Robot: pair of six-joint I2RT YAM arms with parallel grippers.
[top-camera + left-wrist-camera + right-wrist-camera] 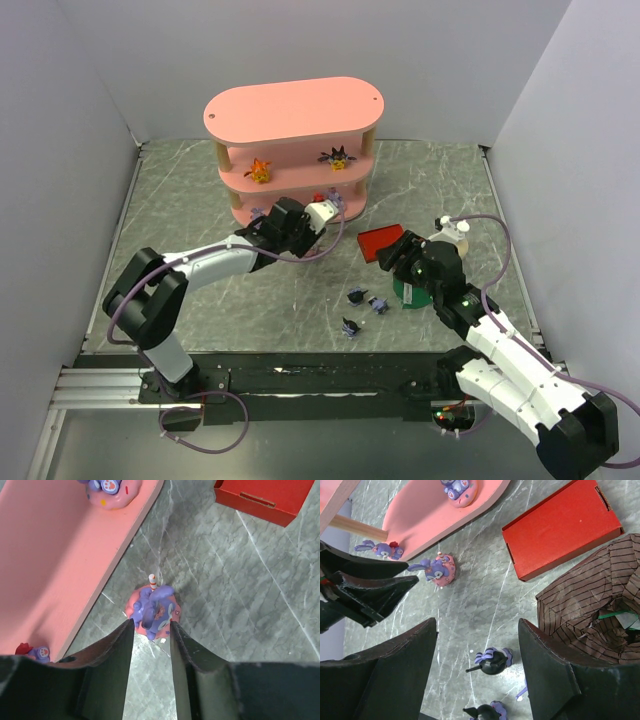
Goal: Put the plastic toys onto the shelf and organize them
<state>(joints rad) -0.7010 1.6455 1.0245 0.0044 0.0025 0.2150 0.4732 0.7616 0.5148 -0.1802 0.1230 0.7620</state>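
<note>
We find the left gripper low over the grey marbled table, reaching toward the foot of the pink shelf. Its jaws stand only narrowly apart, and a lilac-pink toy with a small striped stick sits on the table right at the fingertips; we cannot tell whether they touch it. Just left of that toy runs the shelf's bottom board, where a second lilac-pink toy lies near the edge and a third lilac-pink toy sits farther along. On the middle tier we see the orange toy to the left and the spiky black-and-yellow toy to the right, well apart. Moving right, a flat red box lies on the table beside the shelf's end; any marking on it is too small for us to read. The right gripper hangs above the table with its jaws wide and nothing between them. Beneath it two black toys and a lilac toy lie loose on the table. At its right stands the green cylinder with a brown striped top.
</note>
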